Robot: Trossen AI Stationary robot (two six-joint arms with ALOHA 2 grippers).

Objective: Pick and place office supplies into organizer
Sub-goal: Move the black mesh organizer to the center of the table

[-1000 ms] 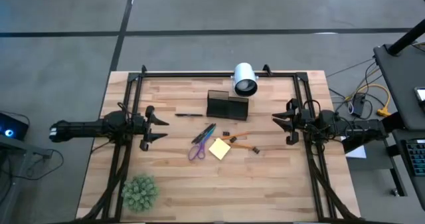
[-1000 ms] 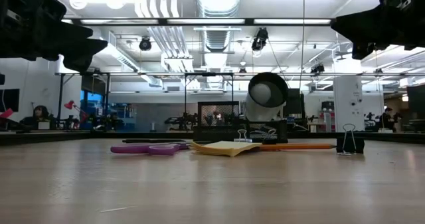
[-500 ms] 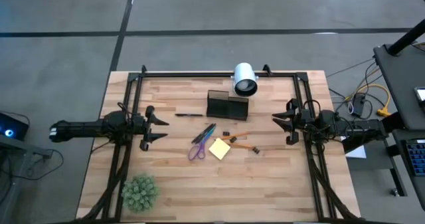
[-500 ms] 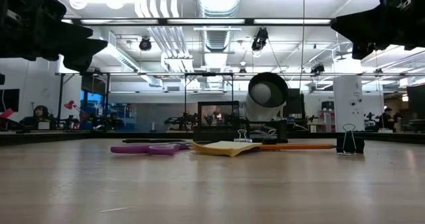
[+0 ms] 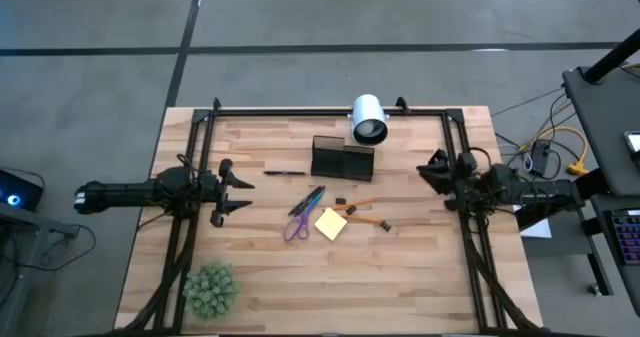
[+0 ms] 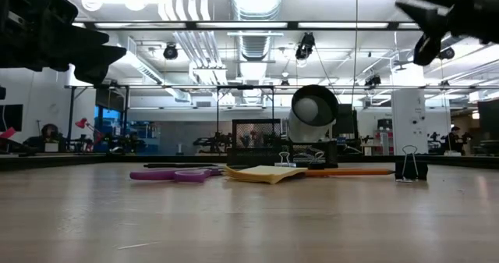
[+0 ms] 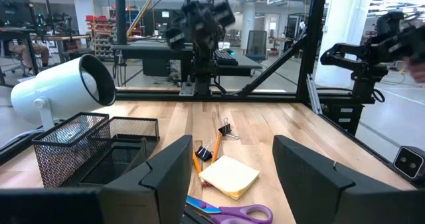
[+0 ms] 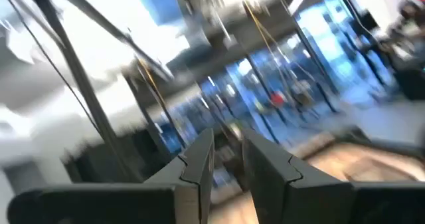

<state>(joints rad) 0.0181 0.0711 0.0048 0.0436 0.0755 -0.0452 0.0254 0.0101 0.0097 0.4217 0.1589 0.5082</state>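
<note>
None of the office supplies has gone into the organizer (image 5: 342,160) yet, as far as the views show, so I judge the task to be at its very start, with every pick and every placement left to do.

Both arms hang back at the table's (image 5: 420,277) sides. The left gripper (image 5: 240,192) hovers above the left edge with its fingers spread wide and nothing between them. It points toward the middle. The right gripper (image 5: 430,169) is raised at the right edge. Its own wrist view shows the fingers drawn close with only a slim gap, and they grasp nothing.

The organizer is a black wire-mesh caddy with a taller back section and lower front compartments. It stands upright near the far middle of the table, just in front of the white camera (image 5: 368,119). In the left wrist view its compartments look empty.

The supplies lie loose on the wood in front of it:

- **Scissors:** the purple-handled scissors (image 5: 300,215) lie flat, blades angled toward the organizer.
- **Sticky pad:** the yellow sticky pad (image 5: 331,223) sits just beside the scissors' handles, turned cornerwise.
- **Pencils:** two orange pencils lie just beyond the pad.
- **Pen:** the slim black pen (image 5: 285,173) lies apart from the cluster, left of the organizer.
- **Clips:** the small dark clips are scattered around the pad. One clip (image 5: 340,201) is near the scissors' tips, and another clip (image 5: 383,225) is off to the right.
</note>
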